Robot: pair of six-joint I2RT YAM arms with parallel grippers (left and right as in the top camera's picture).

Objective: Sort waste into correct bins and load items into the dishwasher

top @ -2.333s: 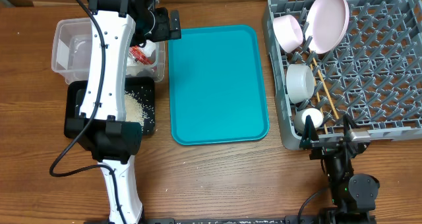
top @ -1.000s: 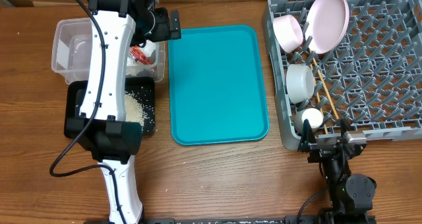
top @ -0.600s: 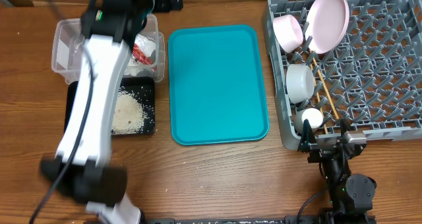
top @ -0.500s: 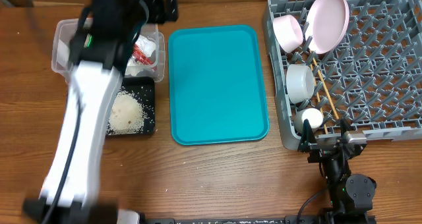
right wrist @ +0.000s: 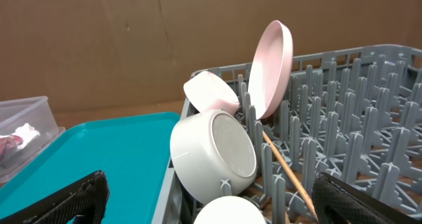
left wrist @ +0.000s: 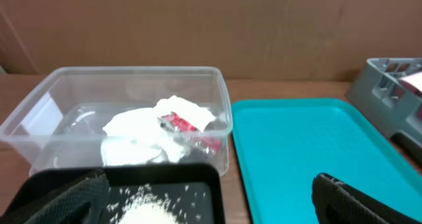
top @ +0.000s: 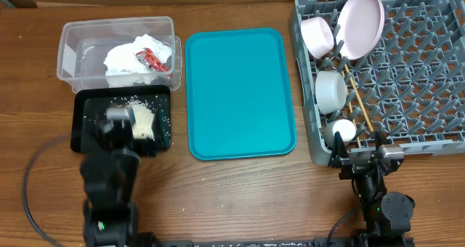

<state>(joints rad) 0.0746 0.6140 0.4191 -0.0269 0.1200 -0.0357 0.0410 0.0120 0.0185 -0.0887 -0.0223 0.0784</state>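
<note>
The clear tub (top: 73,54) holds the crumpled napkin (top: 131,52) and the red wrapper (top: 150,58). The black tray (top: 86,131) in front of it holds rice (top: 145,122). My left gripper (top: 123,122) is high over the black tray's near part, open and empty (left wrist: 211,211). The grey dish rack (top: 414,80) holds the plate (top: 362,22), two bowls (top: 317,35) (top: 330,91), the cup (top: 340,133) and the chopsticks (top: 357,98). My right gripper (top: 361,156) is at the rack's near left corner, open and empty (right wrist: 211,211).
The teal serving tray (top: 240,91) lies bare between the bins and the rack. In the left wrist view the tub (left wrist: 39,118), wrapper (left wrist: 179,122) and rice (left wrist: 151,207) lie ahead. In the right wrist view a bowl (right wrist: 214,151) and the plate (right wrist: 273,66) stand close ahead.
My left arm has pulled back from over the tub to the table's near side. The tub's contents and the black tray now show. The right arm has not moved.
</note>
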